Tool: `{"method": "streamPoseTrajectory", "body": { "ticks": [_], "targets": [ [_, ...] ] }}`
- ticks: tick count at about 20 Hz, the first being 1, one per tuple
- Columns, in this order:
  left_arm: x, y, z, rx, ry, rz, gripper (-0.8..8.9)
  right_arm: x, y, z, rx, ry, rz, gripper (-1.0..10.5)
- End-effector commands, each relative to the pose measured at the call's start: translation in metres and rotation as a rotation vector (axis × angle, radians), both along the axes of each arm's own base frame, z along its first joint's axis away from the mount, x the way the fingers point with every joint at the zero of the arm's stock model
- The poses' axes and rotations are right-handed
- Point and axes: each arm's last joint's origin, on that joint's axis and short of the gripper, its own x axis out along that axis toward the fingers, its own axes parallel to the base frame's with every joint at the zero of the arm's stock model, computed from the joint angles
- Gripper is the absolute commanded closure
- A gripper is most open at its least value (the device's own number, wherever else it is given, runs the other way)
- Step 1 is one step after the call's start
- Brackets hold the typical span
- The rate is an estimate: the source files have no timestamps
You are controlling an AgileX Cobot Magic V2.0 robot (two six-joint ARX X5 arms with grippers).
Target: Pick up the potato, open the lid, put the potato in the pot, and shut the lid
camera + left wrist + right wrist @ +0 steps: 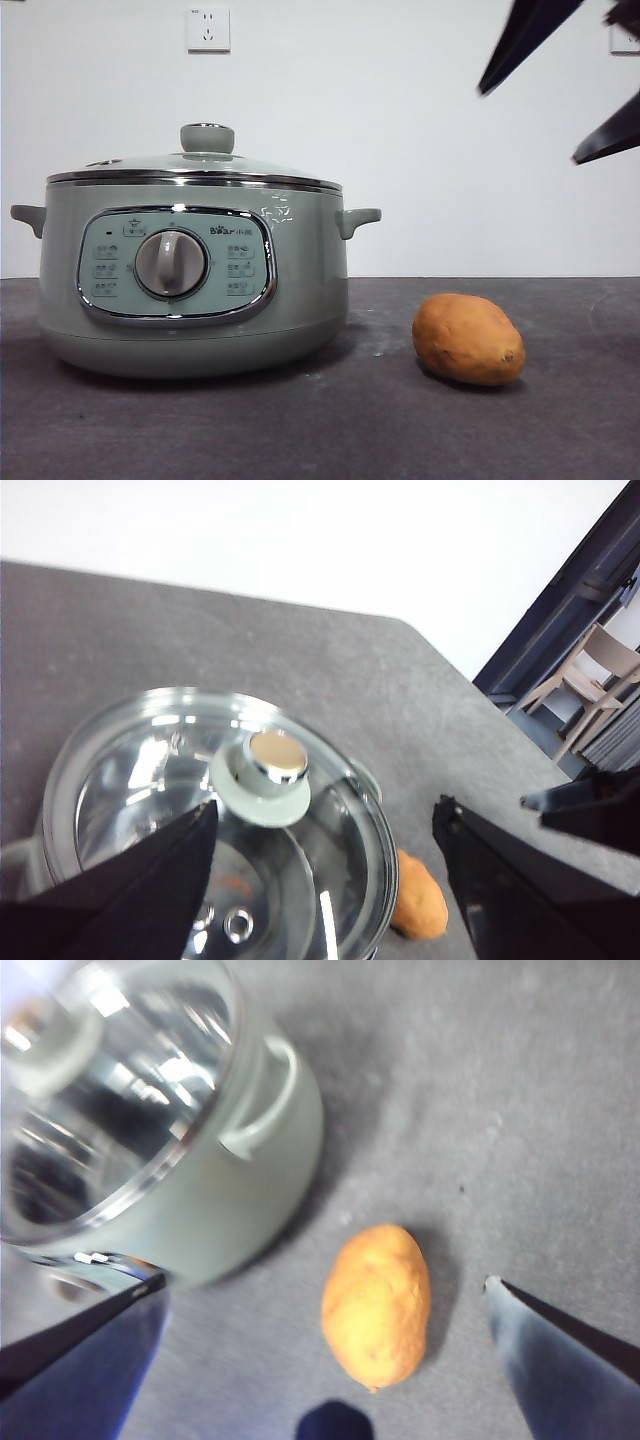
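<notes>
The orange-brown potato [468,338] lies on the dark table to the right of the sage-green pot [190,290]. The glass lid [195,168] sits shut on the pot, its green knob [207,137] on top. My right gripper [530,125] hangs open high above the potato, apart from it; in the right wrist view the potato [378,1305] lies between the spread jaws of that gripper [325,1281], with the pot [240,1200] beside it. My left gripper [325,810] is open, still away from the lid [150,780] and its knob [265,770], and the potato [420,905] shows beyond the rim.
A white wall with a socket [208,29] stands behind the table [560,420]. The pot's side handle [357,219] points toward the potato. The left wrist view shows the table's far corner, a chair [595,675] beyond it, and the right arm's black jaws [590,805].
</notes>
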Motion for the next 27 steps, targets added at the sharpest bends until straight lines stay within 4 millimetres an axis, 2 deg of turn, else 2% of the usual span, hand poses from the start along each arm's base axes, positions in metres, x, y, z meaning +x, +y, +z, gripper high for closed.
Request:
{"method": "streamPoseTrajectory", "body": {
  "ticks": [1,4,7,11,15,16,19,20,24,27],
  "targets": [
    [-0.002,-0.001,0.009,0.009,-0.039,-0.008,4.50,0.012,0.023,-0.004,-0.106,0.029,0.002,3.8],
    [-0.003,-0.003,0.012,0.008,-0.047,-0.022,4.50,0.027,0.050,-0.019,-0.221,0.069,0.007,3.8],
    [-0.003,-0.005,0.011,0.008,-0.034,-0.036,4.50,0.042,0.069,-0.046,-0.304,0.141,0.019,3.8],
    [-0.003,-0.006,0.011,0.015,-0.030,-0.030,4.50,0.058,0.079,-0.084,-0.376,0.232,0.013,3.8],
    [-0.004,-0.006,0.010,0.016,-0.027,-0.030,4.50,0.067,0.085,-0.110,-0.397,0.292,0.010,4.0],
    [-0.004,-0.006,0.010,0.017,-0.026,-0.029,4.50,0.068,0.086,-0.113,-0.400,0.302,0.004,4.6],
    [-0.004,-0.006,0.010,0.018,-0.022,-0.025,4.50,0.068,0.086,-0.113,-0.395,0.311,-0.014,9.0],
    [-0.004,-0.006,0.010,0.021,-0.020,-0.022,4.50,0.068,0.085,-0.113,-0.396,0.310,-0.012,9.6],
    [-0.003,-0.005,0.007,0.047,-0.005,0.001,4.50,0.064,0.083,-0.106,-0.390,0.311,-0.008,9.6],
    [0.003,-0.006,0.005,0.053,-0.001,0.015,4.50,0.052,0.075,-0.084,-0.386,0.304,-0.009,9.6]
  ]
}}
